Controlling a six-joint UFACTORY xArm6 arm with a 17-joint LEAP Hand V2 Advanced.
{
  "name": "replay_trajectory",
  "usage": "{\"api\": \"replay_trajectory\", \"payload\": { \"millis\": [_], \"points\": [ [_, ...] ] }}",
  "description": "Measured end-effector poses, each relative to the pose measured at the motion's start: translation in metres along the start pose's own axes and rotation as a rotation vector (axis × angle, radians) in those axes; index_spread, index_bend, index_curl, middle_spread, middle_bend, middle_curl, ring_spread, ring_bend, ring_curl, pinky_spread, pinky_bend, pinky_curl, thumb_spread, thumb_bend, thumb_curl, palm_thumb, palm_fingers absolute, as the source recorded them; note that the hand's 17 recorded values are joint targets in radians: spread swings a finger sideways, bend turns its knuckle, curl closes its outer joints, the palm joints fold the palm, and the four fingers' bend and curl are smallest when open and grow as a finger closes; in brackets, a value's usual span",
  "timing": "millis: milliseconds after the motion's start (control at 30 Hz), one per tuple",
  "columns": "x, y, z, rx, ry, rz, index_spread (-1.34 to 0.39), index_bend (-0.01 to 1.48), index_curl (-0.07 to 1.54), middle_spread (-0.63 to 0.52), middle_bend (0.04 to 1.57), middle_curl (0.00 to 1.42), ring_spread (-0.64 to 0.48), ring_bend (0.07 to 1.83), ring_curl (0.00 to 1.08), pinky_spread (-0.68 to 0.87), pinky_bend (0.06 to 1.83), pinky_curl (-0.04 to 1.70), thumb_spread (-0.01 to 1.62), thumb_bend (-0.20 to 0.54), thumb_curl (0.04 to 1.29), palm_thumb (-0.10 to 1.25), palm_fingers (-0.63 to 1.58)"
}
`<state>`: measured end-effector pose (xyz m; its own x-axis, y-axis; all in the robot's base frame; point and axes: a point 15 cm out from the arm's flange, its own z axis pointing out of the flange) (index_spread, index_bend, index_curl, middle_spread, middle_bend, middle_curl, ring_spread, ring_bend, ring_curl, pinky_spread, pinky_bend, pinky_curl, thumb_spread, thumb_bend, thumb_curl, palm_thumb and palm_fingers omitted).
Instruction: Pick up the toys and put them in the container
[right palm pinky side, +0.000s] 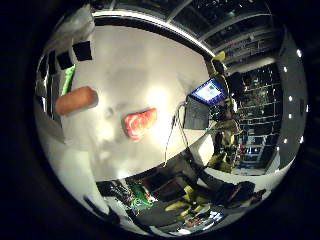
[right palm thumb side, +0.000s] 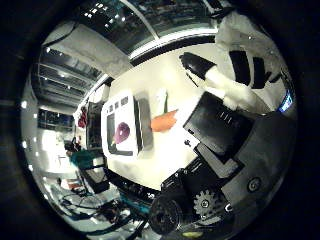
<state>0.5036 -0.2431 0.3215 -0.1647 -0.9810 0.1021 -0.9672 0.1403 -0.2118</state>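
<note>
little finger side palm view shows red toy (right palm pinky side: 140, 123) lying flat mid-table, well apart from orange toy (right palm pinky side: 76, 100) with separate green toy behind it nearer the hand's own parts. thumb side view shows white container (right palm thumb side: 121, 131) already holding purple toy (right palm thumb side: 122, 132), orange toy just beside its wall. right hand (right palm thumb side: 235, 75) high above white table (right palm pinky side: 130, 65), fingers extended and holding nothing. likely trouble: flat red toy sliding under fingertips instead of lifting; orange toy rolling toward container wall, leaving little room to close round it. laptop (right palm pinky side: 202, 102) near table edge beyond red toy, so a hard push risks a knock. plenty of open tabletop between toys for descent.
</note>
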Motion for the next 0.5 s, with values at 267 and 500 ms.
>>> {"api": "replay_trajectory", "payload": {
  "millis": [267, 500],
  "points": [
    [0.08, 0.044, 0.066, -0.173, 0.075, -0.14, -0.42, 0.41, 0.44, -0.09, 0.65, 0.37, -0.01, 0.73, 0.28, 0.22, 0.7, 0.41, 0.95, -0.037, 0.39, 0.6, -0.06],
    [0.144, 0.083, 0.107, -0.338, 0.163, -0.294, -0.41, 0.16, 0.34, 0.04, 0.27, 0.28, 0.15, 0.4, 0.19, 0.35, 0.49, 0.31, 0.93, -0.033, 0.33, 0.55, -0.08]
  ]
}}
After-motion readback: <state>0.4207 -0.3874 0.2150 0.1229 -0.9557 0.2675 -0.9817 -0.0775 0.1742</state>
